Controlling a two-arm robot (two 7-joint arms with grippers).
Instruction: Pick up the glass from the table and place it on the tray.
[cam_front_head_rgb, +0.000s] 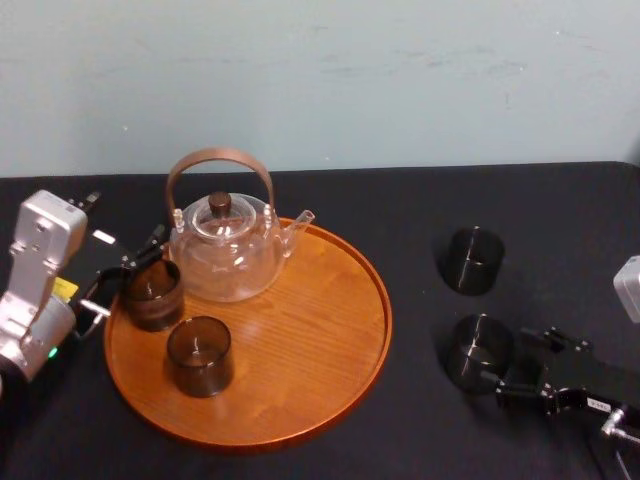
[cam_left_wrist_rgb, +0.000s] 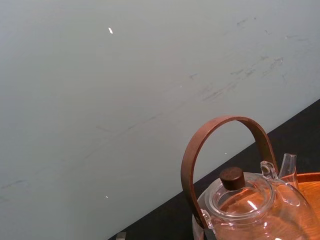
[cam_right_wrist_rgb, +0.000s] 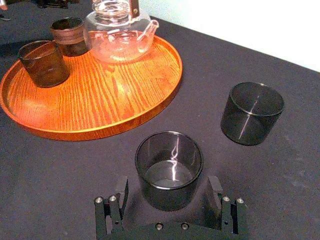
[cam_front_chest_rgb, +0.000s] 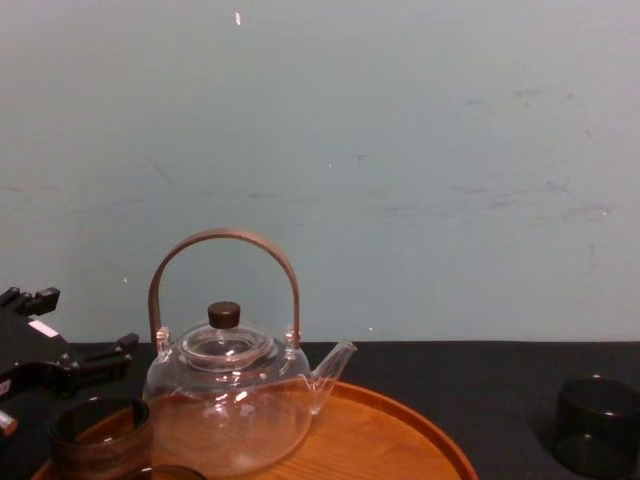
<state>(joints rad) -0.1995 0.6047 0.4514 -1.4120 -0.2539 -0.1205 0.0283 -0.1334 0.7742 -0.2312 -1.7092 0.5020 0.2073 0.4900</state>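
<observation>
- The small, smoky, dark-tinted see-through glass (cam_right_wrist_rgb: 169, 167) stands upright on the black cloth tabletop (cam_right_wrist_rgb: 60, 200), mouth up and long axis vertical. It is well apart from the large round orange-brown wooden tray (cam_right_wrist_rgb: 100, 100), which lies to its left.
- The right gripper (cam_right_wrist_rgb: 168, 187) sits low at the tabletop with the glass between its jaws. They are spread, with a gap on either side, so nothing is grasped yet.
- The right arm is plainly the nearer one. The next move looks like a squeeze, then a straight lift.
- A second dark tumbler (cam_right_wrist_rgb: 251, 114) stands farther back on the tabletop, apart from the glass and off the path to the tray.
- The tray's near right wood is bare — good landing room. A clear glass teapot with an arched brown handle (cam_front_head_rgb: 225, 250) and a front tumbler (cam_front_head_rgb: 199, 355) hold its back and left.
- The left gripper (cam_front_head_rgb: 128, 272) is at the tray's left rim beside a rear tumbler (cam_front_head_rgb: 152, 292), jaws apparently spread.
</observation>
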